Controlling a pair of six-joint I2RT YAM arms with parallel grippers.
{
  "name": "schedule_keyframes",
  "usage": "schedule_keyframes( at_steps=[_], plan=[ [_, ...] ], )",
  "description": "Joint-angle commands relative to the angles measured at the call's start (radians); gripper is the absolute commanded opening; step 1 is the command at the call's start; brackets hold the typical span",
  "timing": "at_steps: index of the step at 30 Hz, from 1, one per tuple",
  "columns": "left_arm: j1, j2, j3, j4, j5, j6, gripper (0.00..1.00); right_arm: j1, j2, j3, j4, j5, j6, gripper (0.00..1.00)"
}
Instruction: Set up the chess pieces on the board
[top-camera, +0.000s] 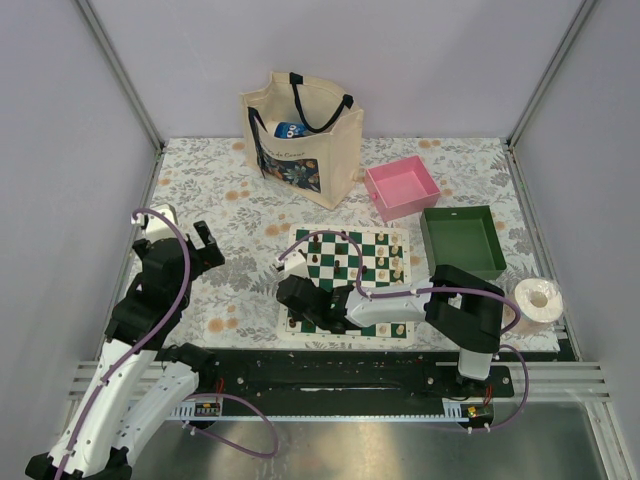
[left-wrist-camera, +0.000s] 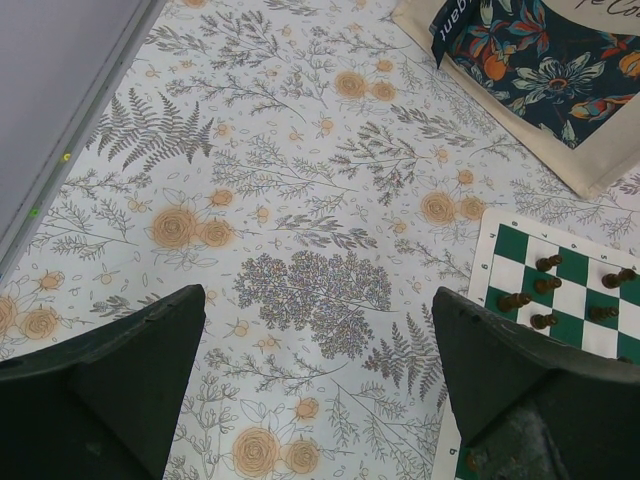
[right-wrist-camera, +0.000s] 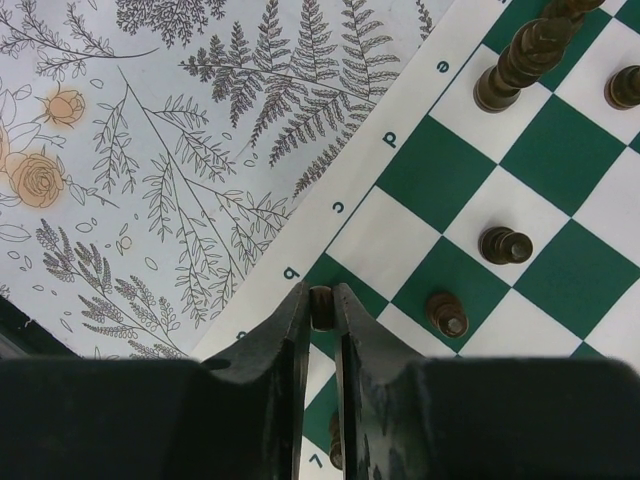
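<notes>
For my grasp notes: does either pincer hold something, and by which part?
The right pincer pinches a small chess piece by its top; the left pincer holds nothing.

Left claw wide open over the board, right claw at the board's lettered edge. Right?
No. The left claw hangs wide open over the floral tablecloth, left of the board, as the top view shows. The right claw is at the lettered edge.

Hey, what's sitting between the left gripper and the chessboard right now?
Nothing but bare floral tablecloth. The top view shows the stretch between the open left gripper and the board with no object on it.
</notes>
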Motion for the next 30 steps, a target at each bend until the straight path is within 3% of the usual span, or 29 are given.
schedule_keyframes(
  at_steps=[1, 17, 28, 30],
  plan=[
    [0.006, 0.004, -0.008, 0.046, 0.020, 0.005, 0.99, 0.010, -0.005, -0.006, 0.033, 0.016, 0.003, 0.24],
    [0.010, 0.006, -0.009, 0.048, 0.028, 0.004, 0.99, 0.010, -0.045, 0.000, 0.016, -0.002, -0.012, 0.33],
    [0.013, 0.006, -0.011, 0.051, 0.034, 0.002, 0.99, 0.010, -0.169, 0.018, -0.046, 0.034, -0.046, 0.44],
    [0.015, 0.006, -0.012, 0.054, 0.038, 0.002, 0.99, 0.010, -0.195, 0.023, -0.073, 0.060, -0.043, 0.50]
  ],
)
